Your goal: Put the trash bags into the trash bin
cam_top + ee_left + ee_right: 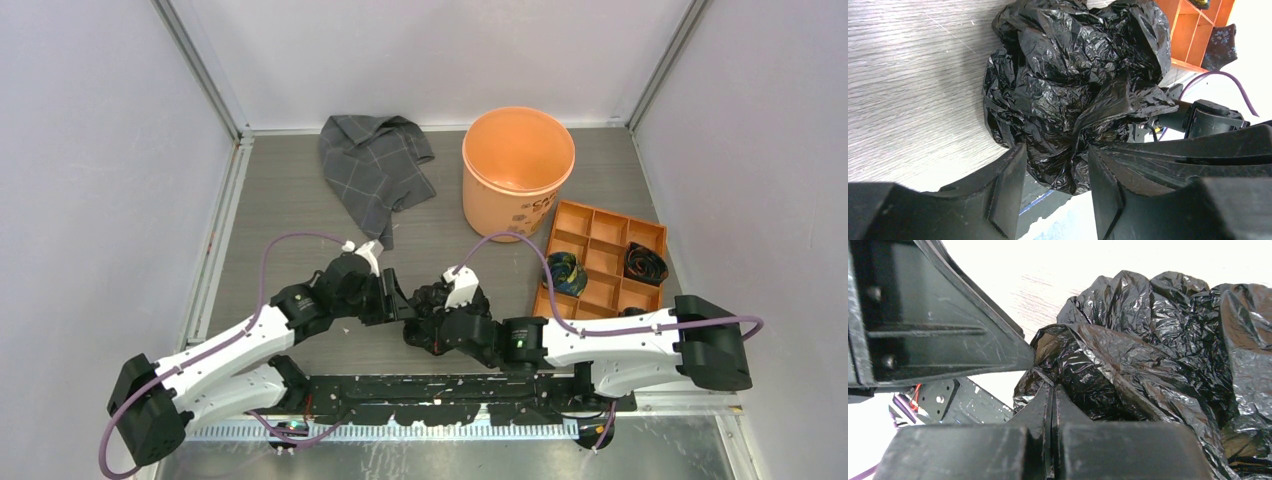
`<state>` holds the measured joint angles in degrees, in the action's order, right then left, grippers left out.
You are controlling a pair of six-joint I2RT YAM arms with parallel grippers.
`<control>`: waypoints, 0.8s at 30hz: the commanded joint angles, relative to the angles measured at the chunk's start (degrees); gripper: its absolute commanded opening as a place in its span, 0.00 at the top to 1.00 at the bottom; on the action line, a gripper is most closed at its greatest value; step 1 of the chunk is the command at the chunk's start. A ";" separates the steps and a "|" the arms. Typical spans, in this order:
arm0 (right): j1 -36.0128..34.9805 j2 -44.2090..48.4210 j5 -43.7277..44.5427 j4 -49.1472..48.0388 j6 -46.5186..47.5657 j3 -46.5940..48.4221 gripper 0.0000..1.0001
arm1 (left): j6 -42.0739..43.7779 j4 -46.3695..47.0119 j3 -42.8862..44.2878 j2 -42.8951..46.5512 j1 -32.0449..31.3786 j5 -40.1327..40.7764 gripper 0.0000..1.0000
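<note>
Found the trash bag (1073,65) crumpled into a glossy black heap on the table (290,200), close to the near edge, between the two wrists and well apart from the trash bin (505,205). Noted the trash bin standing upright toward the back of the table, mouth upward, dark print on its side. Saw the left gripper (1055,150) set into the heap from the left, its fingers (1008,185) partway apart, the film lying at and beyond their tips and the gap between them still open. Saw no clamp there yet. Saw the right gripper (1050,387) set against the heap from the right, jaws pressed fully together, a thin ridge of film drawn up to their tips and pinched between them. From the left wrist view, made out a tented fold of the bag pulled toward that right-hand side. Noted a grey checked cloth (370,165) lying rumpled at the back left, near the bin but apart from it. Noted an orange tray (606,228) just beside the bin on the right, with a dark bundle (645,263) in one compartment and a second bundle (565,273) in another.
</note>
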<state>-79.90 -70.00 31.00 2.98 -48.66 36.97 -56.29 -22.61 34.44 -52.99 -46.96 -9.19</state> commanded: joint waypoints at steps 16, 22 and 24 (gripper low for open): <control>-1.75 -1.37 4.45 0.64 3.09 6.98 0.86 | 2.59 9.09 0.78 -5.27 -0.59 -2.18 0.91; -1.75 3.65 6.51 7.54 5.21 8.08 0.34 | 8.48 1.29 5.27 -4.31 -0.52 0.80 1.00; -1.75 6.72 7.64 11.48 6.56 8.75 0.23 | 10.51 -0.82 6.59 -3.70 -0.51 1.50 1.00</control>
<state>-81.32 -69.47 34.39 8.88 -44.64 42.61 -51.24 -19.35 36.69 -58.63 -47.29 -10.09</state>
